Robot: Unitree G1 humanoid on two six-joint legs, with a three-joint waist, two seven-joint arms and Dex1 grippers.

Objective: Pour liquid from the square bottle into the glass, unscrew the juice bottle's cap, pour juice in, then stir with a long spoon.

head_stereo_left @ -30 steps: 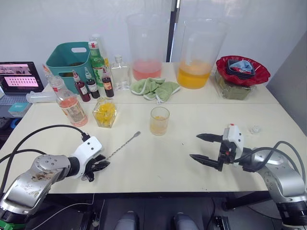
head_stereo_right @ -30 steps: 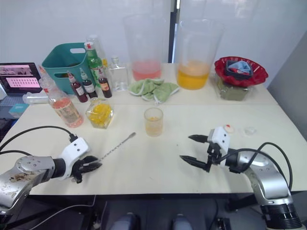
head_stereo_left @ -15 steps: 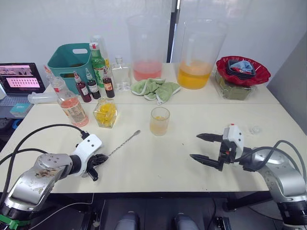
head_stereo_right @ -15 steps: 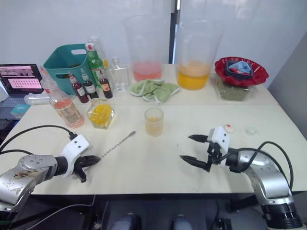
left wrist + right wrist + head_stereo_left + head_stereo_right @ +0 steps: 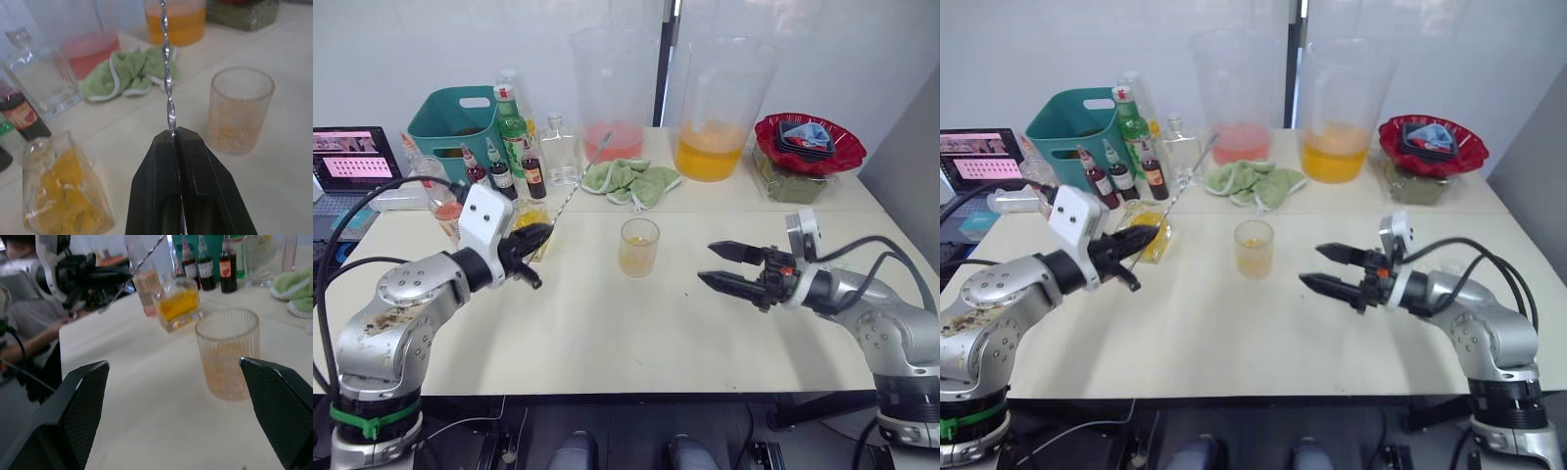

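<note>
A cream table is being backed by a plain white wall; dark floor is being glimpsed beneath.

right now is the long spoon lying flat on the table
No, the left hand is shut on the long spoon and holds it up off the table, its shaft rising beside the glass.

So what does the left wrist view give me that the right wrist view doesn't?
Left wrist view: the left gripper shut on the long spoon, the orange pitcher, the pink pitcher and a clear decanter. Right wrist view: the open right gripper, the juice bottle and a person's hand. Both: the glass, the square bottle and the green cloth.
</note>
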